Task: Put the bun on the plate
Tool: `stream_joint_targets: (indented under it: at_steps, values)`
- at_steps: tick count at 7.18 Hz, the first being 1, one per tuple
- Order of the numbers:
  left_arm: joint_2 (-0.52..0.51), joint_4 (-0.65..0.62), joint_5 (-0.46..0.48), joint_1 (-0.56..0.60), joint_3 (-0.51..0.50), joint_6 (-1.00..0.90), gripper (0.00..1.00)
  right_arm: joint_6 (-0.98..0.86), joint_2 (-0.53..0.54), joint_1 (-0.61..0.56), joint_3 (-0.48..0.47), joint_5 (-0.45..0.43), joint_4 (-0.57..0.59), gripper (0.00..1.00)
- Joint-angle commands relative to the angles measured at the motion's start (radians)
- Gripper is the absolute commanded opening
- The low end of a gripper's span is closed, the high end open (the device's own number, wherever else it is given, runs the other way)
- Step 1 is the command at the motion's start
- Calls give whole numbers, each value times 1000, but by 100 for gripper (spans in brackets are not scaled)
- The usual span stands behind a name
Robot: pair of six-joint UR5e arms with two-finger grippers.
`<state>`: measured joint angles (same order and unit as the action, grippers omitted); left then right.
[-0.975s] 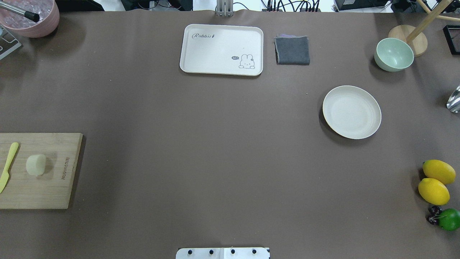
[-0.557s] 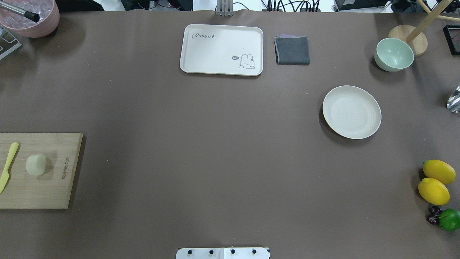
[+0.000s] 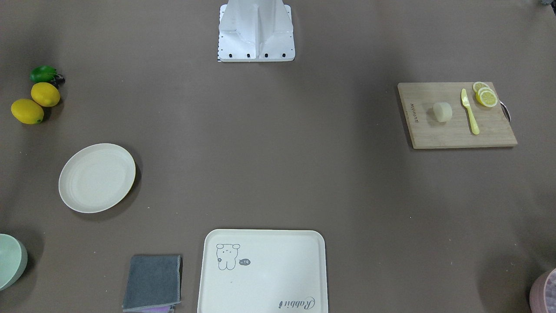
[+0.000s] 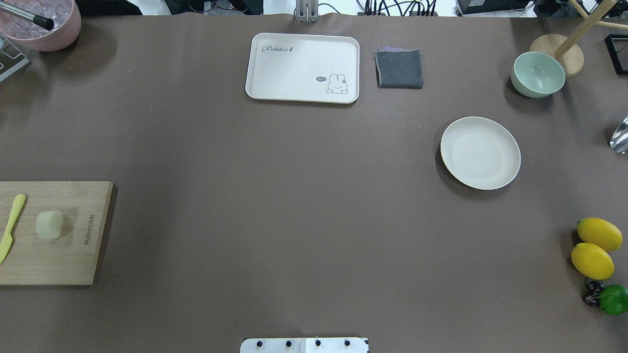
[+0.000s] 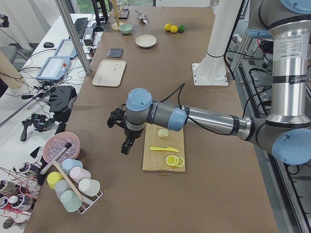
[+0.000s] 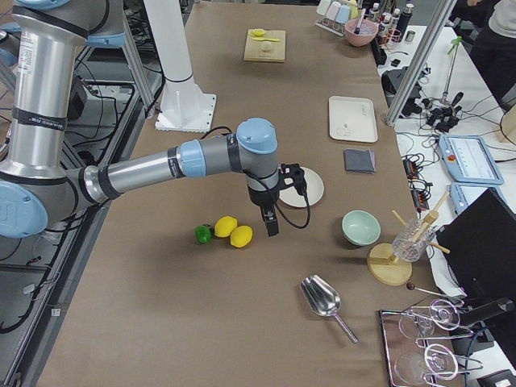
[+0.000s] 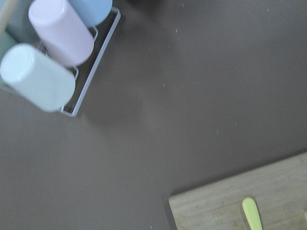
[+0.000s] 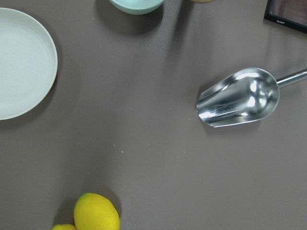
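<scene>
The bun [image 4: 49, 224], a pale cream puck, lies on a wooden cutting board [image 4: 54, 260] at the table's left edge; it also shows as bun [image 3: 442, 111] and bun [image 5: 163, 132]. The round cream plate [image 4: 480, 152] sits bare at the right, also seen as plate [image 3: 97, 177] and plate [image 8: 19, 62]. My left gripper [image 5: 127, 144] hangs off the board's outer side, apart from the bun. My right gripper [image 6: 270, 219] hovers to the right of the plate [image 6: 314, 187] and the lemons. Both show only in the side views, so I cannot tell whether they are open or shut.
A yellow knife [image 4: 11, 226] and lemon slices [image 3: 485, 95] share the board. A rabbit tray [image 4: 302, 67], grey cloth [image 4: 399, 68] and green bowl [image 4: 537, 74] stand at the back. Two lemons [image 4: 593, 247] and a lime [image 4: 613, 299] lie right. A metal scoop [image 8: 240, 98] and cup rack [image 7: 53, 57] flank the table.
</scene>
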<state>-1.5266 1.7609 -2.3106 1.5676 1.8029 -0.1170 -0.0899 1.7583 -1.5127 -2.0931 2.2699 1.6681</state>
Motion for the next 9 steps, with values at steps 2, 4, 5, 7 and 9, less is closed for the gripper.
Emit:
stream_joint_targets:
  at_steps: [2,4,5,7,9]
  values:
    - [8,112,-171,-1,-10,25,98,248,-95,118,22,45,-33,100]
    - [52,237,-182,-72,-19,188,98,434,-89,213,176,42,-303,100]
    - [57,294,-170,-110,-22,256,97,610,-98,298,261,25,-488,100]
    - [78,334,-170,-112,-19,267,98,810,-150,417,437,-58,-743,97]
    - [78,350,-168,-110,-16,266,97,1019,-200,535,623,-146,-1007,93]
